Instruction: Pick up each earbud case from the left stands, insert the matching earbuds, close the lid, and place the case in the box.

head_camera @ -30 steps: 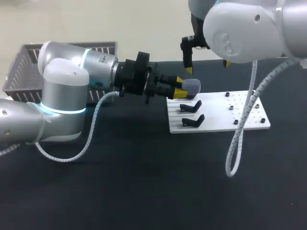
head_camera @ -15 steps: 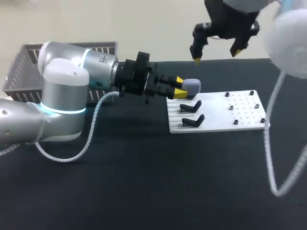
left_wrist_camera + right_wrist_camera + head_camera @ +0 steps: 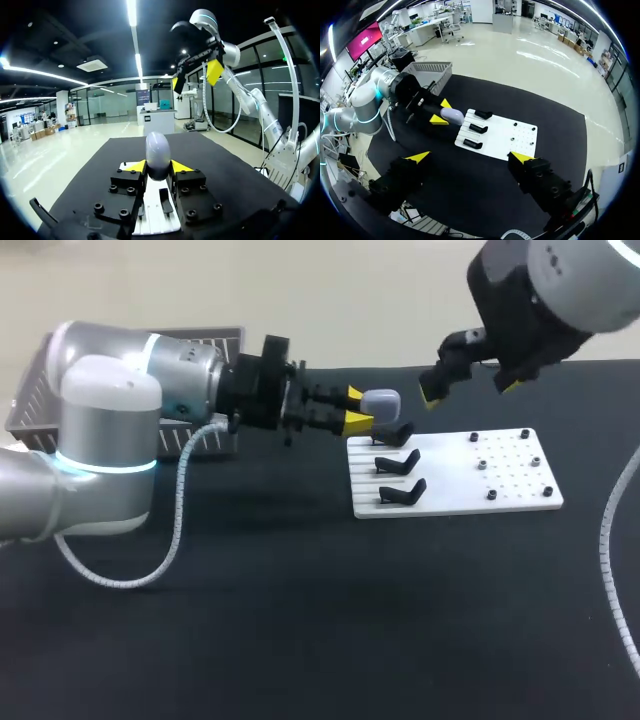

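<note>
Left gripper (image 3: 356, 408) is clamped on a pale grey, rounded plastic earbud case (image 3: 381, 401), one yellow tip on each flank, so the case's far end pokes out past the fingertips (handy, I'd guess, for the other arm to reach it). Just under those fingertips sits the nearest of three black cradle stands (image 3: 393, 432), bare, and the case looks lifted clear of it. The stands are fixed on a white flat plate (image 3: 515, 480) below and ahead of the gripper. Right gripper (image 3: 470, 390) hangs high, well ahead of the left one, fingers spread wide and holding nothing, seemingly drawn back from the case. Small dark bits (image 3: 482, 465) on the plate beneath it look like short posts set in its holes. A grey mesh basket (image 3: 35, 390) waits back behind the left gripper, beside its arm, for the finished case.
</note>
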Controlling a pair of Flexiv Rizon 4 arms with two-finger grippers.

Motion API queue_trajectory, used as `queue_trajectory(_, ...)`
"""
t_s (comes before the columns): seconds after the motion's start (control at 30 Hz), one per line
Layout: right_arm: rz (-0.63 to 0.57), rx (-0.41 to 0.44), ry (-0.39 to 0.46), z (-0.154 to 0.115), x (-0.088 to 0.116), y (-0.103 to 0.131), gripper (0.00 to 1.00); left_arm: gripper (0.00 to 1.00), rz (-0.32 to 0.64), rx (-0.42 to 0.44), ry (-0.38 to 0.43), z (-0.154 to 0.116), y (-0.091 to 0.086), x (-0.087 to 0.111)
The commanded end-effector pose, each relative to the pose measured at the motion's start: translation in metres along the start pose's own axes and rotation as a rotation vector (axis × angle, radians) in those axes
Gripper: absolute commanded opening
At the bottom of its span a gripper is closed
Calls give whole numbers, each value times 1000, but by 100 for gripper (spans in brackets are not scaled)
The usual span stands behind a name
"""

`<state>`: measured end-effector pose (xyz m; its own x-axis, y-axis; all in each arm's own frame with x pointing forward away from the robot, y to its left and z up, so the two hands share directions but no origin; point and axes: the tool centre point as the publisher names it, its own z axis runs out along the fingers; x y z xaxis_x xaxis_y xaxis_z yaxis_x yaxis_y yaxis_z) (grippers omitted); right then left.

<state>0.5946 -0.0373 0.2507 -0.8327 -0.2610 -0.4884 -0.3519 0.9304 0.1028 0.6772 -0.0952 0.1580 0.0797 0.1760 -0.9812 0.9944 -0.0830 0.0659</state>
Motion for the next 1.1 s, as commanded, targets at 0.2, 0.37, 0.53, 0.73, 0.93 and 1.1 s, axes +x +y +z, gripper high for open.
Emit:
queue_trajectory(0.2,2,1,-182,0,5,-1,100,0,-34,-306,96,-64,-9,2)
queue_trajectory(0.37,2,1,-182,0,5,-1,100,0,-56,-456,143,-108,5,18)
queue_trajectory(0.53,2,1,-182,0,5,-1,100,0,-62,-605,196,-155,21,32)
queue_trajectory(0.73,2,1,-182,0,5,-1,100,0,-61,-781,281,-218,38,45)
queue_trajectory(0.93,2,1,-182,0,5,-1,100,0,-67,-900,376,-265,42,60)
queue_trajectory(1.1,2,1,-182,0,5,-1,100,0,-81,-942,405,-283,44,72)
